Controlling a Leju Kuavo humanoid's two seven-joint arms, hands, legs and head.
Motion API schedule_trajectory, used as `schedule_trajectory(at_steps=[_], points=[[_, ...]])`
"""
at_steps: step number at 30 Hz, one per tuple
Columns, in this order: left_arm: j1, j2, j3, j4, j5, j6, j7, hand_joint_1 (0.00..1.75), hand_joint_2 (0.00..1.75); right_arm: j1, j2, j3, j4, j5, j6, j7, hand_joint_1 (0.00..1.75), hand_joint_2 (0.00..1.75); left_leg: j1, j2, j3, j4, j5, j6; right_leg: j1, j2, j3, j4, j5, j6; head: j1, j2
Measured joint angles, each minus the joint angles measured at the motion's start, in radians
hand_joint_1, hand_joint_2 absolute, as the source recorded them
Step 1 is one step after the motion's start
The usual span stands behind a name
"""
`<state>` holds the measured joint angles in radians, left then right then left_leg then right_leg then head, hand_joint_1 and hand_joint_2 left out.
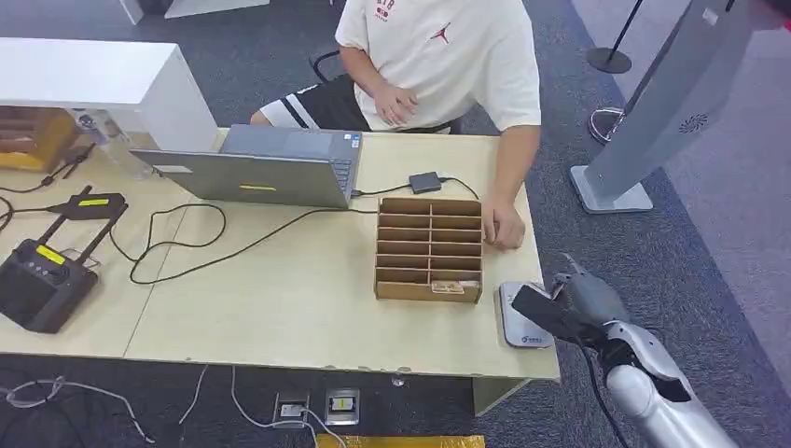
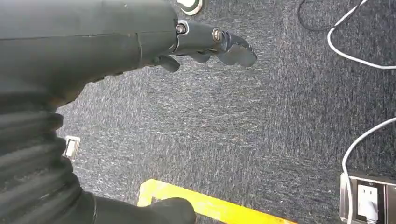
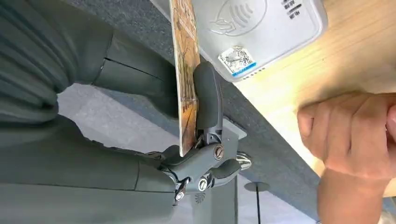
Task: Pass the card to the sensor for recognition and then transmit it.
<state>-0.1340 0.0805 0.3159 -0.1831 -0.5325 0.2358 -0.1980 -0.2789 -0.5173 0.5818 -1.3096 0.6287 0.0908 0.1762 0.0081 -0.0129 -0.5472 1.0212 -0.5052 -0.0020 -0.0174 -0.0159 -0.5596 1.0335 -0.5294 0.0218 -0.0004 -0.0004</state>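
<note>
My right hand [image 1: 580,299] pinches a card [image 3: 185,70] between thumb and finger; the card is seen edge-on, brown and printed, in the right wrist view. In the head view the card [image 1: 539,314] looks dark and hangs just above the right edge of the white card sensor [image 1: 519,317], which lies flat at the table's right front corner. The sensor [image 3: 261,28] shows a contactless symbol and a sticker. My left hand [image 2: 210,44] hangs over grey carpet, fingers loosely extended, holding nothing.
A cardboard slot box [image 1: 430,249] with one card in a front slot stands left of the sensor. A seated person rests a fist [image 1: 504,229] on the table [image 1: 280,308] behind the sensor. Laptop [image 1: 270,168], cables and a black controller [image 1: 42,275] lie further left.
</note>
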Motion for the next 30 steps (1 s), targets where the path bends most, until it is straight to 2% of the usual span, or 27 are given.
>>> schedule_trajectory(at_steps=[24,27,30], points=[[0.0,0.006,0.0,0.0,0.0,0.001,0.0,0.0,1.75,0.005,0.019,0.022,-0.01,-0.011,-0.005,0.015,1.75,1.75,0.0,0.0,0.0,0.0,0.0,0.0,0.0,0.0,0.0,0.0,0.0,0.0,0.0,0.0],[0.0,0.006,0.0,0.0,0.0,0.002,0.0,0.0,1.75,-0.011,0.019,0.01,-0.017,-0.015,-0.019,0.001,1.75,1.75,0.0,0.0,0.0,0.0,0.0,0.0,0.0,0.0,0.0,0.0,0.0,0.0,0.0,0.0],[0.0,0.007,0.0,0.0,-0.003,0.006,-0.002,0.0,1.75,-0.079,0.018,-0.028,-0.018,0.007,-0.04,-0.036,1.75,1.75,0.0,0.002,0.0,0.0,0.0,0.0,0.0,0.001,0.0,0.0,0.001,0.0,0.0,0.0]])
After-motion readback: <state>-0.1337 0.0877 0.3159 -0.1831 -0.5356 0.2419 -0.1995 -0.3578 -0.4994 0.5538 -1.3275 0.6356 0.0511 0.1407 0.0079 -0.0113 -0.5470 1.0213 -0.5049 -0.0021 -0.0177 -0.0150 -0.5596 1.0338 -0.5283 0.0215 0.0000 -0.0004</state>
